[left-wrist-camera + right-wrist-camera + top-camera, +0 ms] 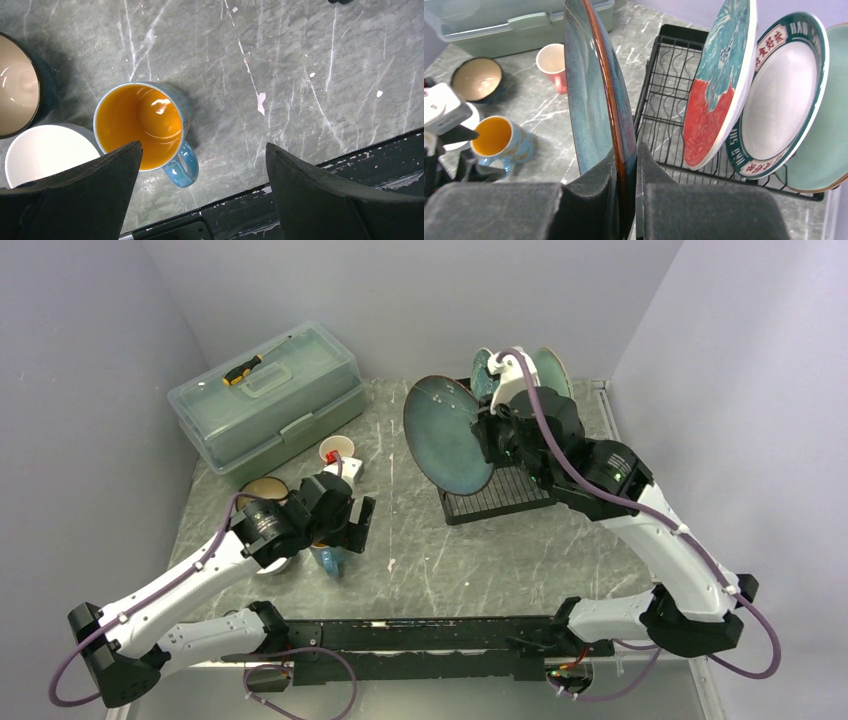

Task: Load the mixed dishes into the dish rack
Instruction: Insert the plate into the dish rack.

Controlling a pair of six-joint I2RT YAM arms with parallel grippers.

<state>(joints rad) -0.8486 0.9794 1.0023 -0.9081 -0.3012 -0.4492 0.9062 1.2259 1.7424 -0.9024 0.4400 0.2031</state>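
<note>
Slick, likely fragile teal plate (585, 100) is pinched at its rim by right gripper (626, 162); left gripper (202, 149) is spread empty.

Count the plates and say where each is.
4. Upright in the dish rack: teal-and-red patterned plate, white dark-rimmed plate, pale green plate. The teal plate is on edge in the right arm's fingers, beside the rack. None seems hidden.

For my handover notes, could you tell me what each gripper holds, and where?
The right gripper pinches the teal plate by its rim; the left gripper holds nothing.
</note>
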